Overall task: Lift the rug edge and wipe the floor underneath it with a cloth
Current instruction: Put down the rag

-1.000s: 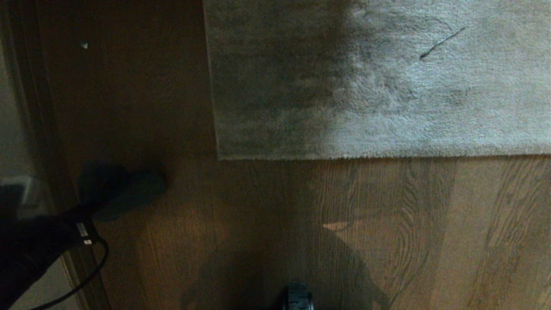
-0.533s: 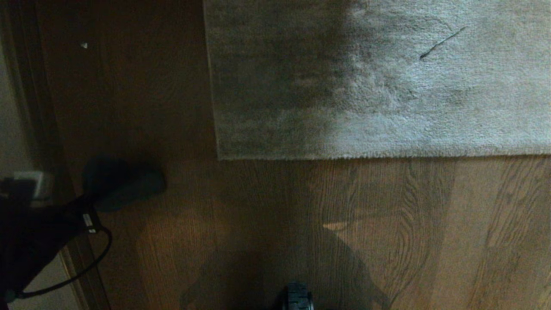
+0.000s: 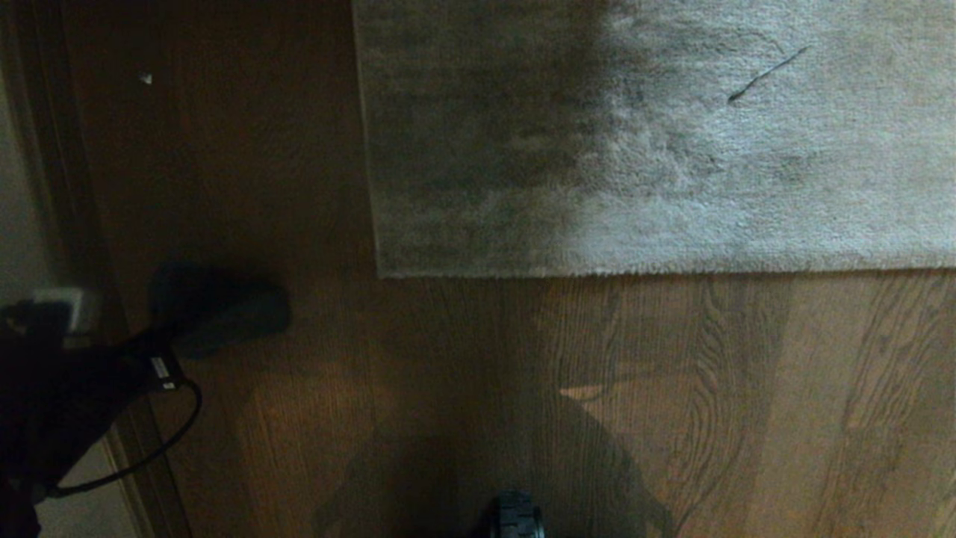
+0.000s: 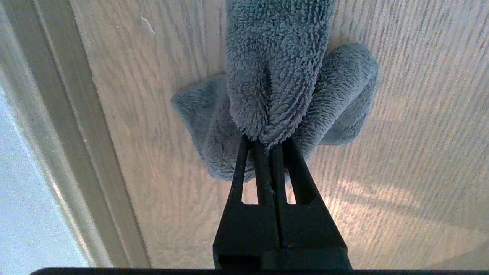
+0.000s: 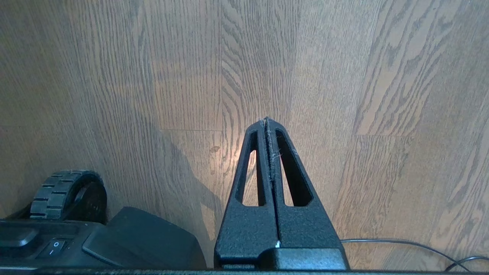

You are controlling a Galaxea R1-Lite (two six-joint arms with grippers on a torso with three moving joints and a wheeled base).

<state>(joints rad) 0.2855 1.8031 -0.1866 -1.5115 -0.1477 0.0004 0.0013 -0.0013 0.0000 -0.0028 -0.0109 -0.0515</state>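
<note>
The light grey rug (image 3: 657,149) lies flat across the far half of the head view, its near hem straight and its near-left corner (image 3: 381,273) down on the brown wood floor (image 3: 672,411). At the lower left my left gripper (image 4: 265,140) is shut on the dark grey cloth (image 4: 275,76). The cloth (image 3: 224,314) bunches against the planks, well left of the rug corner and apart from it. My right gripper (image 5: 266,121) is shut and holds nothing. It hangs over bare floor (image 5: 344,76) beside the robot's base, out of the head view.
A pale wall and dark baseboard (image 3: 45,187) run along the left side, close to the left arm (image 3: 67,396). The base's wheel (image 3: 515,515) sits at the near edge. A thin cable (image 5: 401,243) lies on the floor. A dark thread (image 3: 765,73) lies on the rug.
My left arm has pushed the cloth a little farther away along the floor, beside the baseboard. The rug and the right gripper have stayed still.
</note>
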